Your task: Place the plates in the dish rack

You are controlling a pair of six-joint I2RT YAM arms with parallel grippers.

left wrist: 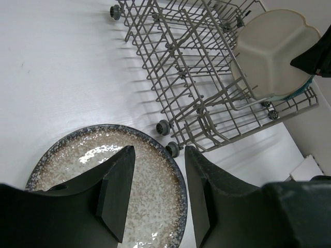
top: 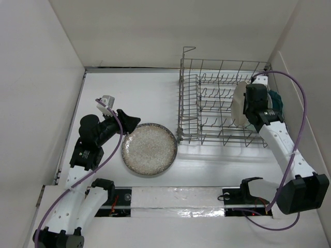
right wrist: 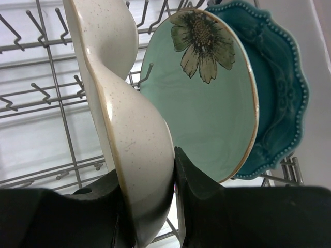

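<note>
The grey wire dish rack [top: 217,103] stands at the back right. My right gripper [right wrist: 147,194] is shut on the rim of the cream three-compartment plate [right wrist: 124,119], holding it upright in the rack's right end [top: 239,103]. Behind it the pale mint green plate [right wrist: 207,98] with a flower and the dark teal scalloped plate [right wrist: 279,88] stand upright in the rack. The large speckled grey-beige plate [top: 149,149] lies flat on the table left of the rack. My left gripper [left wrist: 158,181] is open and empty, well above that plate's edge [left wrist: 155,206].
White walls enclose the table on the left, back and right. The rack's raised wire handle [top: 188,50] stands at its back left corner. The rack's small wheels [left wrist: 164,127] sit close to the speckled plate's rim.
</note>
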